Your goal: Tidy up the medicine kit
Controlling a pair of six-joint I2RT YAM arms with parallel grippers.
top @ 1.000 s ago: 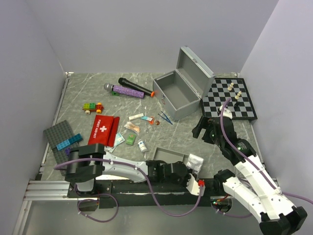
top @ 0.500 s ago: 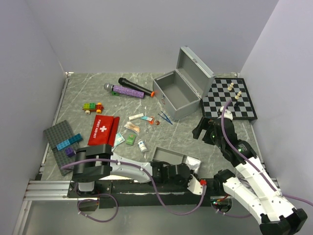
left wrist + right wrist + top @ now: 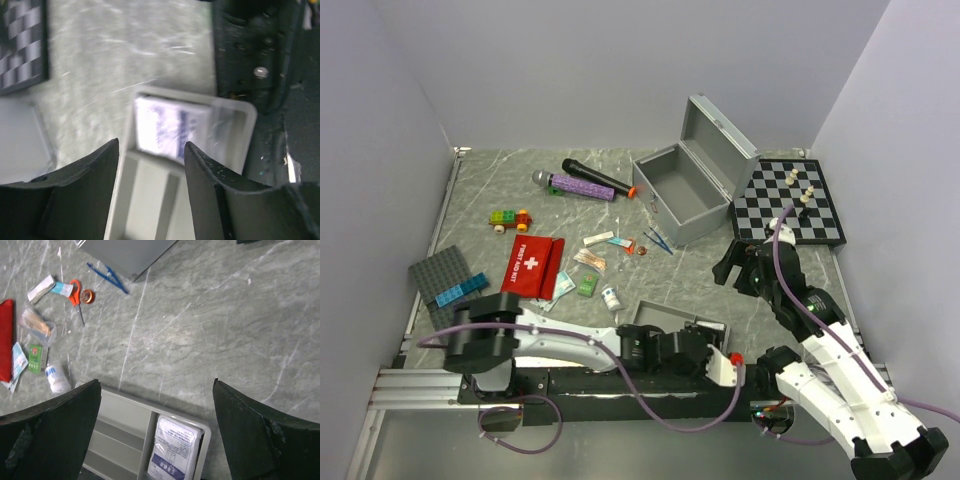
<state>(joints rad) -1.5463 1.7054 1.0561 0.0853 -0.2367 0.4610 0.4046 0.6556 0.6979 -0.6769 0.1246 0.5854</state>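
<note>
The silver-grey case (image 3: pixel 682 188) stands open at the back. Its grey divided tray (image 3: pixel 658 314) lies at the near edge, also in the wrist views (image 3: pixel 232 112) (image 3: pixel 122 412). A white packet (image 3: pixel 169 126) (image 3: pixel 175 450) lies in the tray's end compartment. My left gripper (image 3: pixel 692 345) (image 3: pixel 151 145) hovers open just over the tray, nothing between its fingers. My right gripper (image 3: pixel 735 262) (image 3: pixel 155 382) hangs wide open above the bare table beyond the tray. The red pouch (image 3: pixel 532 265) and small packets (image 3: pixel 590 260) lie left of centre.
Scissors (image 3: pixel 75 295), blue tweezers (image 3: pixel 107 276), a small bottle (image 3: pixel 57 380) and a green packet (image 3: pixel 35 357) lie loose. A chessboard (image 3: pixel 790 205), microphone (image 3: pixel 592 175), purple tube (image 3: pixel 582 187), toy car (image 3: pixel 508 217) and studded plate (image 3: pixel 445 280) sit around the table.
My left gripper has opened and let go of the white packet, which now lies in the tray's end compartment. The left arm shifted slightly. The right arm has barely moved.
</note>
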